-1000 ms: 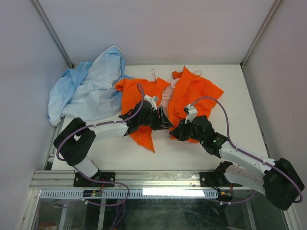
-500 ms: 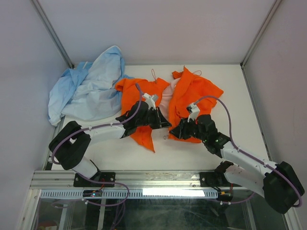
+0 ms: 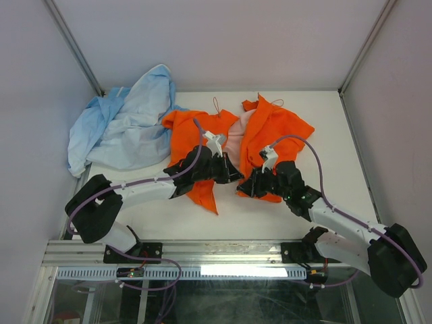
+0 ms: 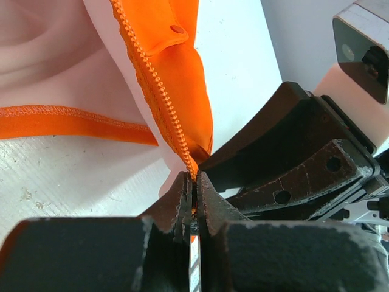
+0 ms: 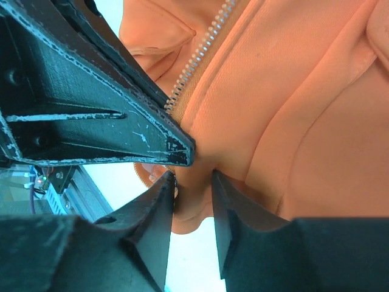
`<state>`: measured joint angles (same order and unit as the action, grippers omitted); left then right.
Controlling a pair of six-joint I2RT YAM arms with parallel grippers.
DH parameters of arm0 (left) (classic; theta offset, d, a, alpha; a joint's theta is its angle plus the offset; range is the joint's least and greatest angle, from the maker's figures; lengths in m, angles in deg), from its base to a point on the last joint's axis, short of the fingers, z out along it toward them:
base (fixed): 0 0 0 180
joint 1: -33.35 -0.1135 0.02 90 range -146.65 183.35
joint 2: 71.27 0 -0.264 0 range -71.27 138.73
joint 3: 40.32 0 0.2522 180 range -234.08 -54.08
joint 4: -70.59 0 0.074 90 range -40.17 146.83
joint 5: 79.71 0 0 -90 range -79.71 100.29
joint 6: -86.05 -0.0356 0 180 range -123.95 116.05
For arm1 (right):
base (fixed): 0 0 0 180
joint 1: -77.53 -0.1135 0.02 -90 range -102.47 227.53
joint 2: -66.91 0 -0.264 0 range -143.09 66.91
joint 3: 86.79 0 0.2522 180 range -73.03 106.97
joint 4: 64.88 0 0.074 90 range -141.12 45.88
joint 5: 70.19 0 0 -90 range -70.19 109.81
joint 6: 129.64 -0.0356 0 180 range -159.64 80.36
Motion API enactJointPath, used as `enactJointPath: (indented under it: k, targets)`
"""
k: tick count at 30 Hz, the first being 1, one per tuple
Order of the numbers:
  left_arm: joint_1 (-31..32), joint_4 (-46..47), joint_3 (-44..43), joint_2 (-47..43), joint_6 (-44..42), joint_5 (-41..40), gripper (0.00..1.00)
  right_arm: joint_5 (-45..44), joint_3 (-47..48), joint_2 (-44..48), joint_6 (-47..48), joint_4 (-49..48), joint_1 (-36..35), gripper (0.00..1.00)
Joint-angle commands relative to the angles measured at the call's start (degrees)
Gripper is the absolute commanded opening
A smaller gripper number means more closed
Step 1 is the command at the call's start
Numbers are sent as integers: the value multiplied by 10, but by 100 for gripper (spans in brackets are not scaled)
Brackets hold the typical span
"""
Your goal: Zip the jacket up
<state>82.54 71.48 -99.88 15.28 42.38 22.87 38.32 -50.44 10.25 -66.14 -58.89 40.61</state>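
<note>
The orange jacket (image 3: 270, 131) lies open on the table with its pink lining showing between the two front panels. My left gripper (image 3: 228, 174) is shut on the bottom end of the orange zipper tape (image 4: 152, 79), with the teeth running up and away from its tips (image 4: 193, 181). My right gripper (image 3: 244, 190) is right beside it at the same panel's lower edge. In the right wrist view its fingers (image 5: 161, 204) close on a fold of orange fabric (image 5: 292, 91) near the pale zipper teeth (image 5: 200, 52). The slider is hidden.
A light blue garment (image 3: 125, 131) lies bunched at the table's back left, touching the jacket's left sleeve. White walls close in the table on three sides. The left gripper's black body (image 5: 91, 109) crowds the right wrist view.
The left arm has risen a little, its elbow swinging left. Both grippers stay close together at the jacket's lower front edge. The right arm has stayed in place.
</note>
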Motion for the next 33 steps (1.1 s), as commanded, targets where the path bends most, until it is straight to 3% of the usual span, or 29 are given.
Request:
enactJointPath:
  k: [1, 6, 11, 18, 23, 33]
  targets:
    - [12, 24, -19, -31, -27, -21, 0, 9, -2, -2, 17, -46, 3, 27]
    - [13, 7, -14, -42, -42, -44, 2, 36, -15, 0, 26, -76, 6, 0]
    - [13, 0, 12, -95, -59, -65, 34, 78, -50, 22, 19, -158, 26, 0]
    - [13, 25, 90, -157, -134, -59, 61, 145, -71, 42, 13, -248, 71, 0]
    - [13, 56, 114, -146, -208, -35, 68, 195, -71, 26, -15, -304, 99, 0]
    - [13, 140, 117, -89, -376, 33, 65, 216, -69, 32, -14, -295, 106, 0]
